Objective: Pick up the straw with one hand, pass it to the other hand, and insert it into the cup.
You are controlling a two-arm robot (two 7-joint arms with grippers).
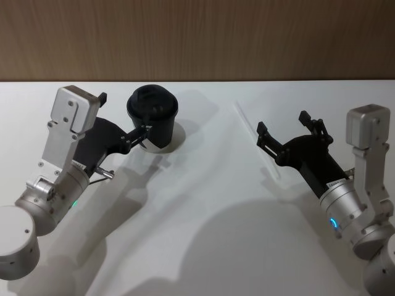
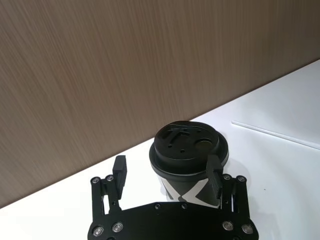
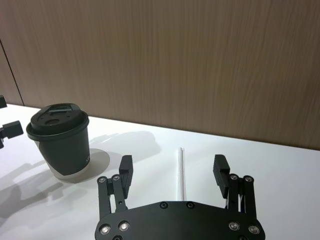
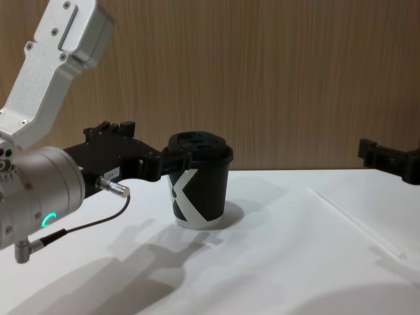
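straw [image 3: 180, 170] ungrasped below right gripper [image 3: 173, 163] — jaws apart | left gripper [image 2: 167, 163] spread beside cup [image 2: 187, 147] | pick, pass, insert remain

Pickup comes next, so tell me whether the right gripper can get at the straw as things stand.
Probably yes. The right gripper is open, with the straw lying flat and uncovered close before it. The cup and the left gripper sit well aside.

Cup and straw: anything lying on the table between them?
Nothing. In the right wrist view the stretch of white table between the cup and the straw is bare apart from shadows; the head view agrees.
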